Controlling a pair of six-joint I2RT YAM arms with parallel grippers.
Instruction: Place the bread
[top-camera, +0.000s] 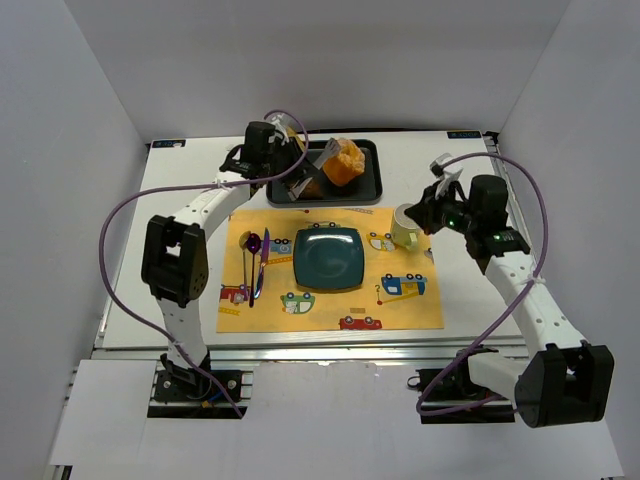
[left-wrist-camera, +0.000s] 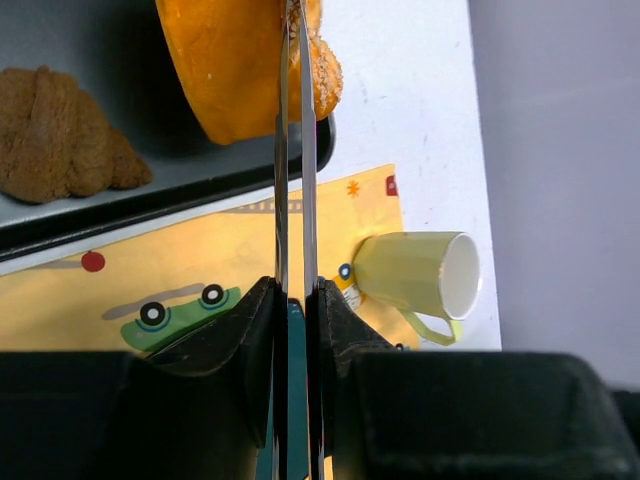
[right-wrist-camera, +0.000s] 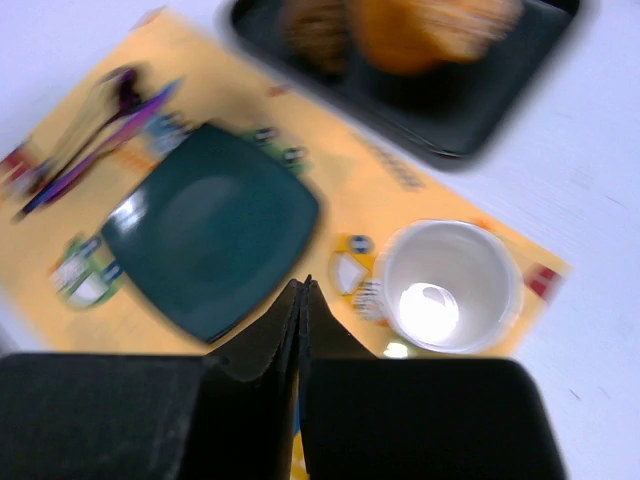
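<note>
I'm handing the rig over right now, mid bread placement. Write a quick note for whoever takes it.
Left end effector: shut on a pair of metal tongs, which reach over the black tray.
Right end effector: shut, empty, above the placemat near the mug.
Done: tongs gripped.
Left: keep the tongs over the black tray, then release.
</note>
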